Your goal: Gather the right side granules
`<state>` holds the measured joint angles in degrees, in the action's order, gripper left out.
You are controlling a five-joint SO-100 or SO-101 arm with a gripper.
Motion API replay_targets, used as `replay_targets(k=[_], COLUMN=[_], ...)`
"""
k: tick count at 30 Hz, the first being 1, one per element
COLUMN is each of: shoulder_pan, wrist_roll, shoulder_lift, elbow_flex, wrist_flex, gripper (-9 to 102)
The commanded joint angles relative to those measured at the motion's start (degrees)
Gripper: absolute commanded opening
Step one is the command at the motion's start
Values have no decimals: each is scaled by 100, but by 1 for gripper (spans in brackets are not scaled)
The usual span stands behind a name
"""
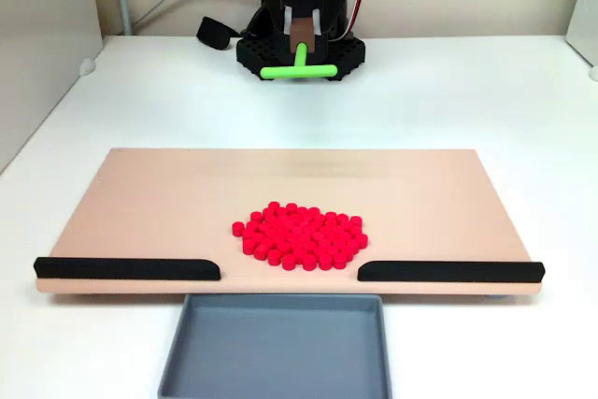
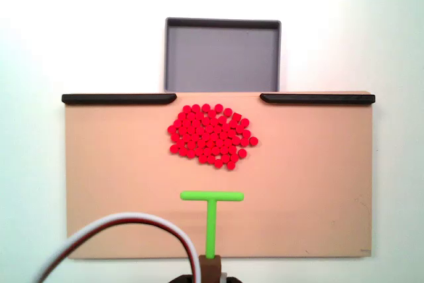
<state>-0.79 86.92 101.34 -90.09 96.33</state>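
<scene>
Granules (image 1: 301,235) (image 2: 212,135): dozens of small bright red cylinders in one tight, roughly oval cluster, lying on the tan board (image 1: 168,203) (image 2: 112,164). In a fixed view the cluster sits just short of the board's near edge, in front of the gap between the two black rails. Individual pellets touch one another; the count is not readable in either fixed view.

Left black rail (image 1: 126,269) (image 2: 118,99) and right black rail (image 1: 450,271) (image 2: 317,99) run along that same board edge. The cluster's outer pellets lie near the inner ends of both rails; whether they touch is unclear. Beyond the gap, the grey tray (image 1: 177,362) (image 2: 222,24) abuts the board edge; its near side is cut off by the frame bottom in a fixed view.

Open board surface lies to both sides of the cluster and between it and the green T-shaped stick (image 1: 298,67) (image 2: 212,210), which is well apart from the pellets, crossbar toward them.

Gripper (image 1: 301,47) (image 2: 211,266): holds the stick by its stem end, fingers closed narrowly on it. Fingers mostly cut off at the frame bottom in a fixed view. A white cable (image 2: 119,226) crosses the board's corner there, blurred. Arm base (image 1: 299,53) is on the white table (image 1: 467,100).
</scene>
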Motion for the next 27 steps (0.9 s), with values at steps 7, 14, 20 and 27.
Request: replay_targets(k=[7,14,20,27], shoulder_pan=[-35,-35,-35,-44], wrist_roll=[562,562,562,598], shoulder_lift=[105,79,70,70], elbow_flex=[123,123,123,123], wrist_flex=[-44,-44,-44,-44], gripper=[0,0,0,0])
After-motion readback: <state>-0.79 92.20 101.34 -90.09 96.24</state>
